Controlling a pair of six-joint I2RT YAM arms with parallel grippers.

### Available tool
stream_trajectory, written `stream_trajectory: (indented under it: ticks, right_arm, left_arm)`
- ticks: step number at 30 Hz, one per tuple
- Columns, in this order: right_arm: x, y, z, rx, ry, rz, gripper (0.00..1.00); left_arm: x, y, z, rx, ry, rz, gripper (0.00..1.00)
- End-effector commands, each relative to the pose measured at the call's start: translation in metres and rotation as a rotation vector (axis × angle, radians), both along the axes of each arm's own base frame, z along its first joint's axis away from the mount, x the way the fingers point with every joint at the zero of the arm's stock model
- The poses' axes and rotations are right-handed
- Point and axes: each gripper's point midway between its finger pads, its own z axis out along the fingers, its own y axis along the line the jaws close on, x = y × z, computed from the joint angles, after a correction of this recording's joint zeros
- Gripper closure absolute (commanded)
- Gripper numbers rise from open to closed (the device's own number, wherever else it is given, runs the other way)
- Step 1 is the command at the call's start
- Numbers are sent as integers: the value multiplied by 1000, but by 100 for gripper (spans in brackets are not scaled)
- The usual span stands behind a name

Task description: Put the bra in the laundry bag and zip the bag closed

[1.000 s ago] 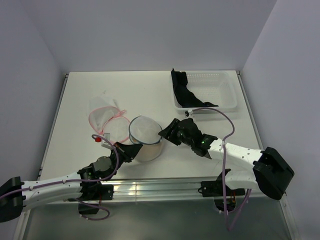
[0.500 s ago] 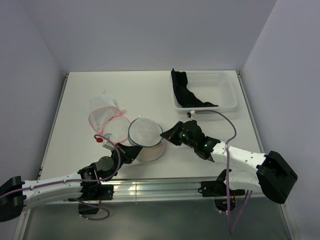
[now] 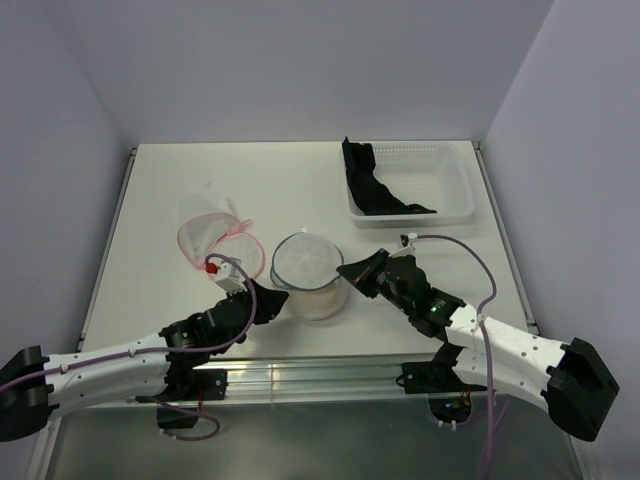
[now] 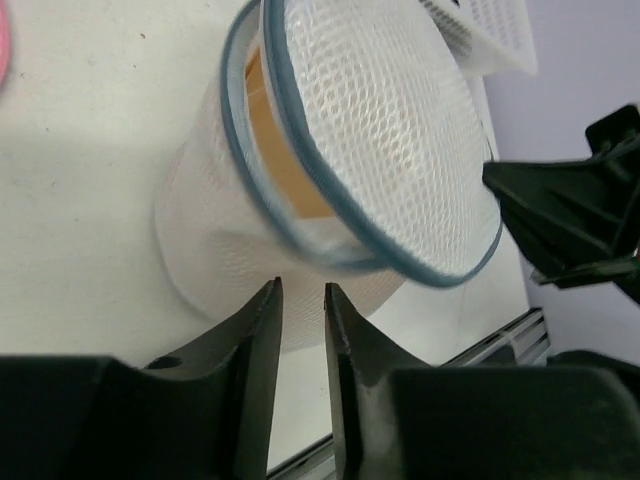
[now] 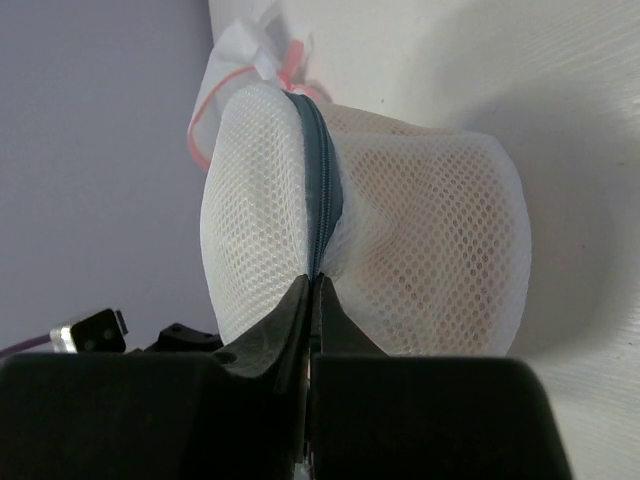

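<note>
The bag (image 3: 308, 272) stands upright on the table (image 3: 200, 170) near its front edge, between the two arms. Something tan shows through the mesh and in the gap under the lid. I take it for the bra (image 4: 282, 160), so the first half of the job looks done.

The zip (image 5: 324, 190) is not shut all round: seen from the left wrist, the lid lifts off the wall on one side and the blue rim gapes. The right fingers (image 5: 283, 330) are pinched tight on the zip line at the bag's right side. I'd guess the pull sits there, though I can't make it out. The left fingers (image 4: 258, 350) are narrowly apart against the bag's lower wall, and I cannot tell whether mesh is caught between them. What's left is running the zip round.

A pink-edged pouch (image 3: 212, 235) lies just beside the bag, behind and to its left. A basket (image 3: 440, 180) holding a black garment (image 3: 372, 188) sits well back on the right. Neither looks in the way.
</note>
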Motion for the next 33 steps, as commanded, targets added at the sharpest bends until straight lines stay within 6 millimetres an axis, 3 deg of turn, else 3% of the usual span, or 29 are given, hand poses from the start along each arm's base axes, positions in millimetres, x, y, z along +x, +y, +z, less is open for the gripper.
stream_trajectory:
  ticks: [1,8,12,17,22,33]
  right_arm:
    - [6,-15,-1,4,-1,-100,100]
    - [7,-17,4,-31,-4,-125,100]
    - [7,-13,8,-63,-3,-124,100]
    - [5,-11,12,-95,3,-109,100]
    - [1,-12,16,-118,1,-94,100]
    - [-8,-15,23,-139,-8,-68,100]
  left_arm:
    - [-12,-11,22,30,-57,-98,69]
    - [-53,-42,71,-50,-239,-345,57]
    - [-60,-75,76,11,-278,-410,56]
    - [-51,-108,84,22,-338,-413,53]
    - [-43,-138,75,61,-345,-434,53]
    - [-6,-152,60,50,-319,-427,52]
